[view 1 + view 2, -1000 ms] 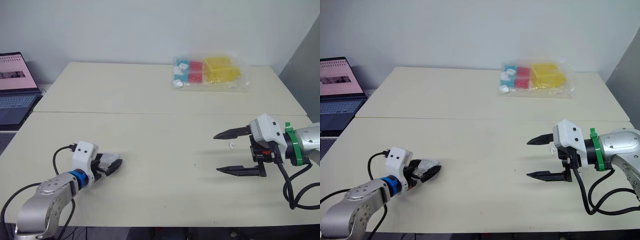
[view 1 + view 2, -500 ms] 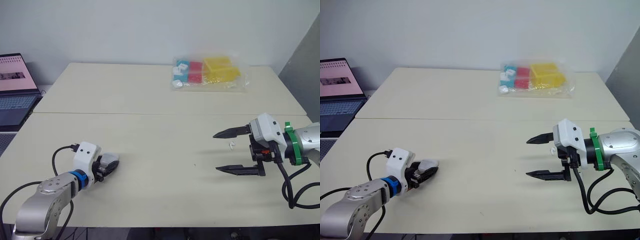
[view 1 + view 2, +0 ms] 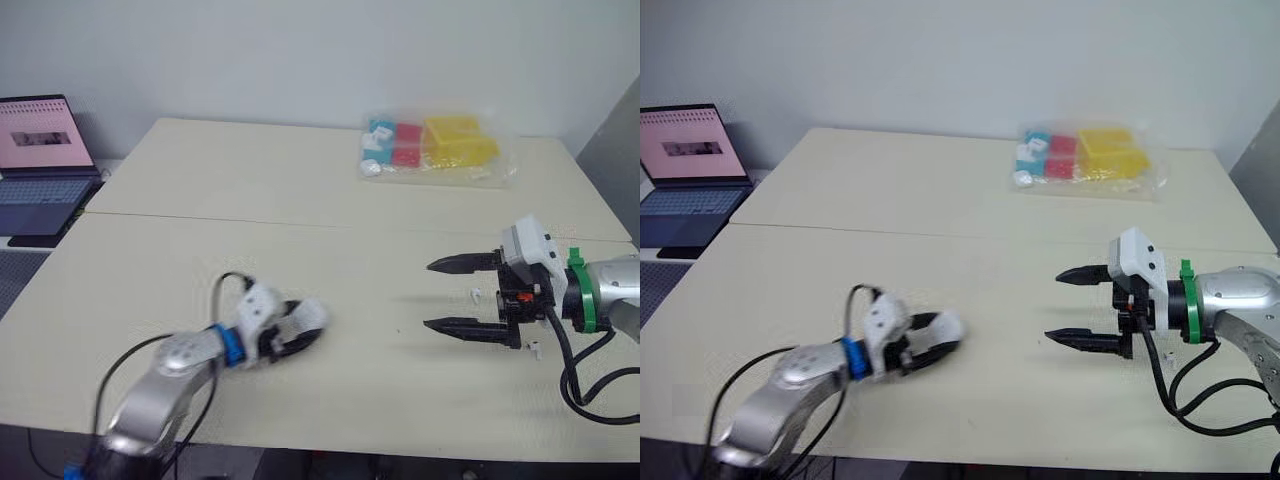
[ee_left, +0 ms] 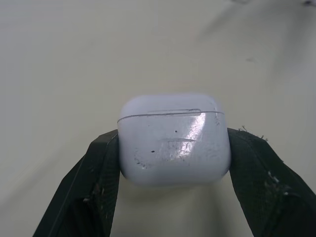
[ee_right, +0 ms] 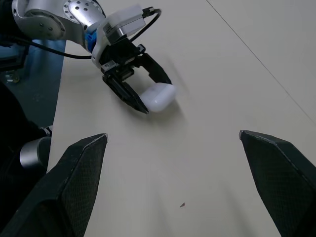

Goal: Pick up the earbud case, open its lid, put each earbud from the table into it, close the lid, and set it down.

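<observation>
The white earbud case (image 4: 173, 140), lid closed, is clamped between the two black fingers of my left gripper (image 3: 300, 325), low over the cream table (image 3: 200, 250) near its front middle. The right wrist view also looks at the case (image 5: 160, 96). My right gripper (image 3: 440, 295) stands open at the right, fingers pointing left toward the case, nothing between them. One small white earbud (image 3: 475, 294) lies on the table between those fingers near their base. A second earbud (image 3: 535, 349) lies just in front of the right wrist.
A clear bag of yellow, red and blue blocks (image 3: 435, 145) lies at the back right. An open laptop (image 3: 45, 150) stands off the table's left side. A seam (image 3: 250, 222) crosses the table. Cables trail from both wrists.
The camera has shifted. My left gripper has carried the case to the right, toward the table's middle. The right gripper has stayed open in about the same place.
</observation>
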Tool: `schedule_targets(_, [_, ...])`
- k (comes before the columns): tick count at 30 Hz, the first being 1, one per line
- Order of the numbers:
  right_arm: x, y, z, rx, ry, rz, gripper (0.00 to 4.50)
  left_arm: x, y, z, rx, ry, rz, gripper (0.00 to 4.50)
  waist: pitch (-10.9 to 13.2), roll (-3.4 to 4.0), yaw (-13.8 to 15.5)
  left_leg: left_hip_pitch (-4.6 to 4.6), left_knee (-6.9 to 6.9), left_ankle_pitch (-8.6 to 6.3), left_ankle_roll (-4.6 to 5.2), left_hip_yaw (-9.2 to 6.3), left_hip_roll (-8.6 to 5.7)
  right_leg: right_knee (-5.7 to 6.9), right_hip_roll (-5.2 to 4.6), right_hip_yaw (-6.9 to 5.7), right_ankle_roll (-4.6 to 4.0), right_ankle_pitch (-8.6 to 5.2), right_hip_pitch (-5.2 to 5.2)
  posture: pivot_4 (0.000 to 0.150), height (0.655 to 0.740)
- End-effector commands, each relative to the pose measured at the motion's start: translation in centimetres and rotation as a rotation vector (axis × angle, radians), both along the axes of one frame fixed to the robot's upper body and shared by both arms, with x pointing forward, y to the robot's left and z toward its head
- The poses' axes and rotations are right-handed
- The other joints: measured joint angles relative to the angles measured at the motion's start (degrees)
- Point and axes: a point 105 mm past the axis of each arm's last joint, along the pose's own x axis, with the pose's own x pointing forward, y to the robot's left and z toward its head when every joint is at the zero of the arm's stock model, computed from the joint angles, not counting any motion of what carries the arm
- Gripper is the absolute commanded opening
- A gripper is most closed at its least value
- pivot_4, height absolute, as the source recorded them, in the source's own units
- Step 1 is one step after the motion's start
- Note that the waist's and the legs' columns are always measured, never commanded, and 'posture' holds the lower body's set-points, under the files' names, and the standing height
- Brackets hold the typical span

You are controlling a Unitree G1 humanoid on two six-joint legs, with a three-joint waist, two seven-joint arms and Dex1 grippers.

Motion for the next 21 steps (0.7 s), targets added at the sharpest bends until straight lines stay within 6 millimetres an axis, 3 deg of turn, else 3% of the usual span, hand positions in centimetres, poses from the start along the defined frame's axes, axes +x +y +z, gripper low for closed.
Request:
schedule_targets(1, [-0.4, 1.2, -0.1, 0.068, 0.105, -0.059, 4.50, 1.0, -3.6, 2.4, -0.040, -0.214, -0.163, 2.79, 0.02, -0.03, -0.40, 0.06, -0.02, 0.00, 0.01, -0.02, 0.02, 0.00, 0.00, 0.04, 0.03, 0.02, 0.02, 0.150, 0.7378])
schedule_targets(7, [0.3, 2.3, -1.2, 0.118, 0.259, -0.171, 4.50, 1.5, -5.1, 4.0, -0.056, -0.411, -0.246, 2.79, 0.04, -0.07, -1.62, 0.07, -0.18, 0.00, 0.01, -0.03, 0.01, -0.02, 0.27, 0.08, -0.01, 0.00, -0.04, 0.150, 0.7378])
schedule_targets(12, [1.2, 3.0, -2.4, 0.213, 0.370, -0.236, 4.50, 0.3, -5.2, 4.6, -0.088, -0.498, -0.282, 2.79, 0.05, -0.07, -1.70, 0.05, -0.23, 0.00, 0.01, -0.01, 0.08, 0.02, 0.40, -0.02, -0.01, -0.03, -0.06, 0.150, 0.7378])
schedule_targets(21, [1.8, 4.3, -3.3, 0.281, 0.459, -0.229, 4.50, 0.0, -5.0, 4.5, -0.082, -0.496, -0.284, 2.79, 0.06, -0.07, -1.79, 0.03, -0.16, 0.00, 0.02, -0.04, 0.07, 0.01, 0.36, 0.09, 0.38, -0.13, -0.07, 0.150, 0.7378])
